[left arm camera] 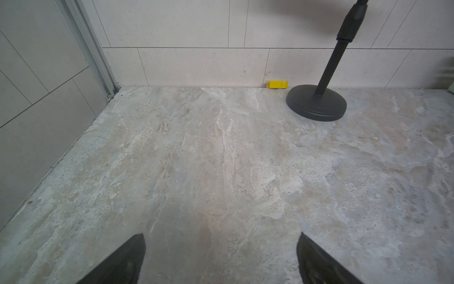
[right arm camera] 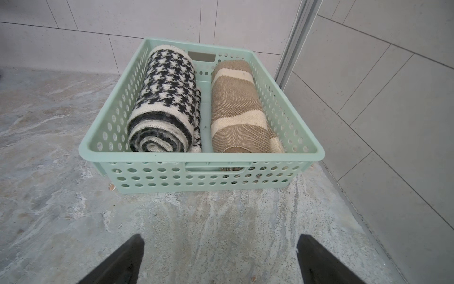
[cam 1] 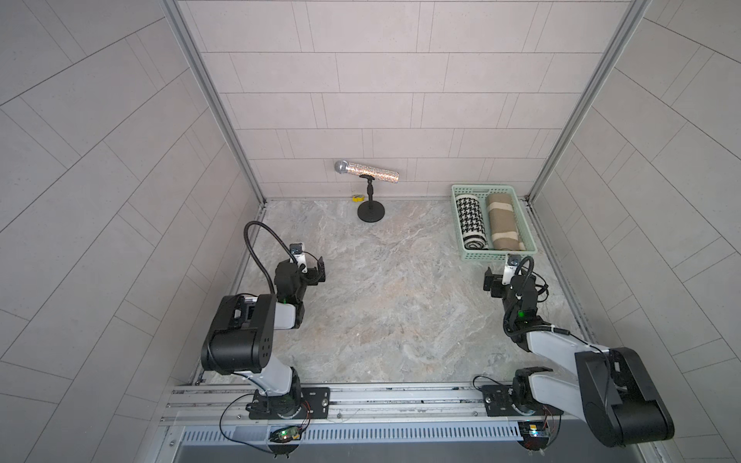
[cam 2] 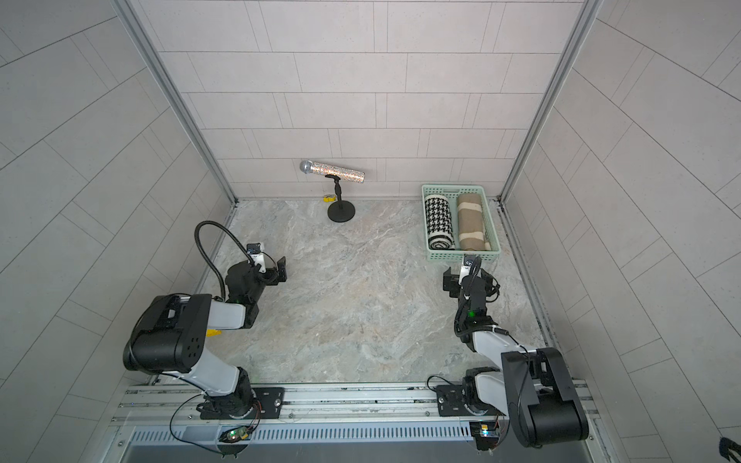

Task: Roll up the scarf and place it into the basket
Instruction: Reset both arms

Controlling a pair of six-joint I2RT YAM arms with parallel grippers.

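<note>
While left hand (left arm camera: pixel 221 234), right hand (right arm camera: pixel 221 234) gape empty: houndstooth scarf (right arm camera: pixel 167 98), tan scarf (right arm camera: pixel 238 110) in basket (right arm camera: pixel 201 157), long axes toward back wall (right arm camera: pixel 98 14).

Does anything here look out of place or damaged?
Nothing is spilled or damaged. The houndstooth scarf and the tan scarf lie rolled, side by side, in the basket. Only a yellow piece at the back wall, beside the microphone stand, looks stray.

Marble tabletop (cam 1: pixel 381 300), basket (cam 1: pixel 481 255), mic stand (cam 1: pixel 371 211), yellow piece (cam 1: pixel 357 197)
</note>
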